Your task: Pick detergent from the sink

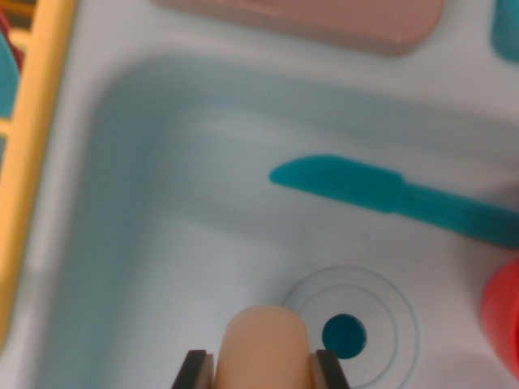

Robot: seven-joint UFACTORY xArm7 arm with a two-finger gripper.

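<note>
Nearest the camera, the gripper [263, 369] is closed around the peach detergent [264, 344] bottle's rounded top, held above the sink [122, 203] floor, apparently for lifting out. Beyond it sits the drain [345, 336], then a teal knife [389, 194] lying flat.

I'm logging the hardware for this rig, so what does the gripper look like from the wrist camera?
Only the gripper fingertips show, at the bottom edge of the wrist view: two dark, nearly black, flat-faced fingers with squared tips. No cables, markings or arm links are in view, and the picture is blurred.
</note>
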